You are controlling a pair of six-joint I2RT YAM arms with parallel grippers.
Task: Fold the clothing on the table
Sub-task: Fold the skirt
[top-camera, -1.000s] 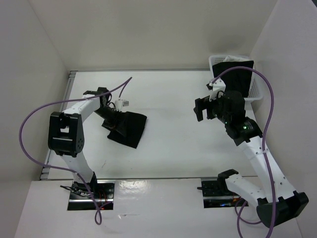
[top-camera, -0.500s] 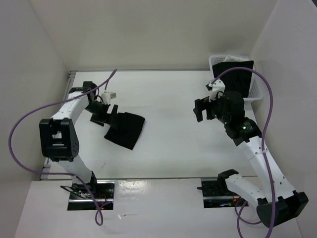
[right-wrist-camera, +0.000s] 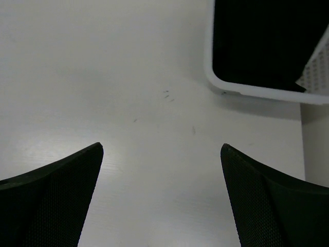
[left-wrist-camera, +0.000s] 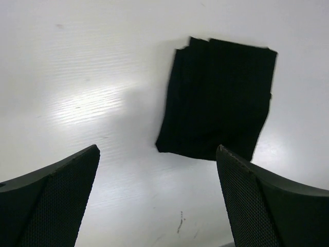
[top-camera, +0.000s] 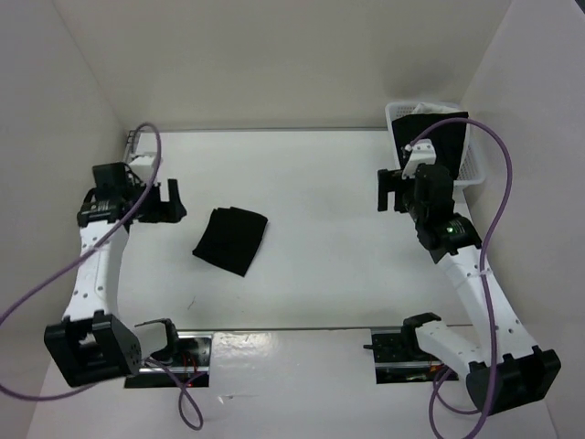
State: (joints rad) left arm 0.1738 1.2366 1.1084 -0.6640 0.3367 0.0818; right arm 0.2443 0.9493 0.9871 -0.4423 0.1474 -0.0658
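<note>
Clothing [top-camera: 231, 240] lies flat as a compact folded rectangle on the table [top-camera: 320, 274], left of centre. Left pincer [top-camera: 174, 203] hovers near its left side, wide and empty. Right pincer [top-camera: 384, 190], equally wide and empty, hangs near the far-right basket [top-camera: 473, 174]. Folding appears finished; the next move probably calls only for parking both arms.
</note>
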